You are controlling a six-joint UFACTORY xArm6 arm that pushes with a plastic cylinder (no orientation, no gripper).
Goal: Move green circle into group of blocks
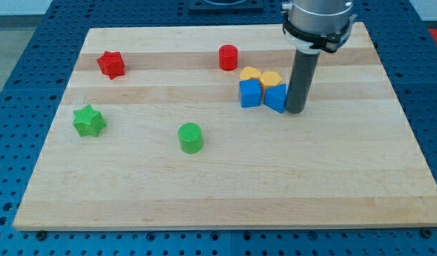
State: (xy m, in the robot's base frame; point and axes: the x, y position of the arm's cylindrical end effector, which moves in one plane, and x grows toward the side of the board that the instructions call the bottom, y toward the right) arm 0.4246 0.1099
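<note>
The green circle (191, 137) stands on the wooden board (225, 192), left of centre and toward the view's bottom. The group sits at the upper right: two blue blocks (251, 93) (276, 97) side by side, with a yellow heart-like block (250, 73) and a yellow hexagon-like block (270, 78) just behind them. My tip (295, 111) rests on the board right beside the right-hand blue block, on its right. The green circle lies well to the left of and below the tip.
A red cylinder (228, 57) stands just upper left of the group. A red star (111, 64) is at the upper left. A green star (89, 121) is at the left. The board lies on a blue perforated table (19, 85).
</note>
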